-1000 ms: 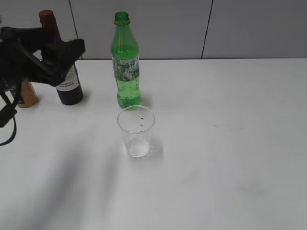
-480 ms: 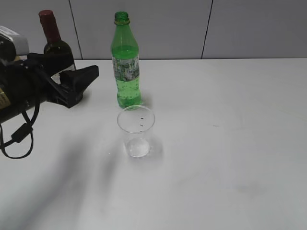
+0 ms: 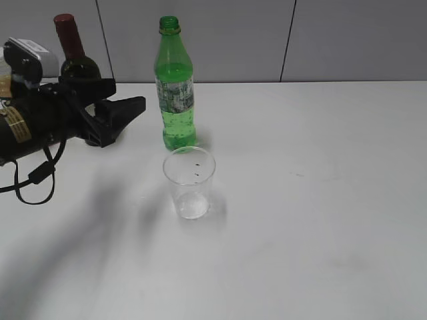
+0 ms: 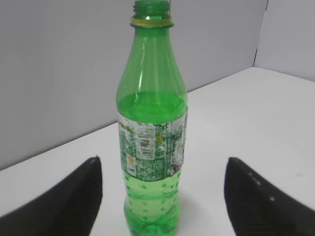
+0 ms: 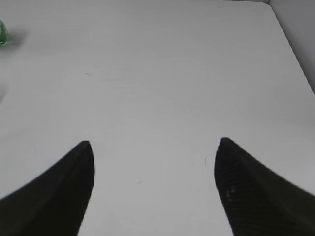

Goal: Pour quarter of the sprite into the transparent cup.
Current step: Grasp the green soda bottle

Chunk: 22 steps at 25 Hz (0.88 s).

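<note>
- Progress: nothing poured; tall green plastic sprite bottle (image 3: 176, 87) stands uncapped just behind the empty clear plastic cup (image 3: 190, 182).
- Left claw (image 3: 120, 113) spread, beside the bottle, not touching; right claw (image 5: 152, 189) spread over bare bench (image 5: 162, 73).

My left arm (image 3: 40, 123) is matte black, with a yellow sticker bearing dark print on its side and a white-grey block mounted on top. A black cable (image 3: 33, 180) loops loosely beneath it. The left pincer (image 3: 123, 107) ends in two broad, black, tapering fingers (image 4: 64, 206). My right pincer (image 5: 152, 191) shows the same dark fingers, faintly speckled.
</note>
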{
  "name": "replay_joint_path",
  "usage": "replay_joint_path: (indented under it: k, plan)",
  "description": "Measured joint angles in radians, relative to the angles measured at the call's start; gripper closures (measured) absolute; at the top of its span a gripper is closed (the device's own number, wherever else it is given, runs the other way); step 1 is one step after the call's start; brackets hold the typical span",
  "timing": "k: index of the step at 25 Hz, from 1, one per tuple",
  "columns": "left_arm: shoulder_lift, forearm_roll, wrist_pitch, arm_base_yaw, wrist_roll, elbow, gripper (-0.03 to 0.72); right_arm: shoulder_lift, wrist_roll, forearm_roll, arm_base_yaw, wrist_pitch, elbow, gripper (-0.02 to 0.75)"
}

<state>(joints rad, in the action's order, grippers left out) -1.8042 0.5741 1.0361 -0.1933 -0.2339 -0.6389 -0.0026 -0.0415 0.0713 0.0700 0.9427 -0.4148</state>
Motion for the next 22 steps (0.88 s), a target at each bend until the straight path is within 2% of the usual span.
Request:
replay_joint_path:
  k: [4, 10, 17, 22]
  plan:
    - [-0.053, 0.037, 0.001, 0.002, 0.024, -0.045, 0.093, 0.000, 0.000, 0.000, 0.000, 0.000, 0.000, 0.153]
    - [-0.134, 0.041, 0.001, 0.002, 0.025, -0.108, 0.055, 0.000, 0.000, 0.001, 0.000, 0.000, 0.000, 0.153]
    - [-0.217, 0.046, 0.001, 0.002, 0.027, -0.190, 0.050, 0.000, 0.000, 0.001, 0.000, 0.000, 0.000, 0.153]
    - [-0.260, 0.054, -0.002, -0.026, 0.027, -0.247, 0.050, 0.000, 0.000, 0.003, 0.000, 0.000, 0.000, 0.153]
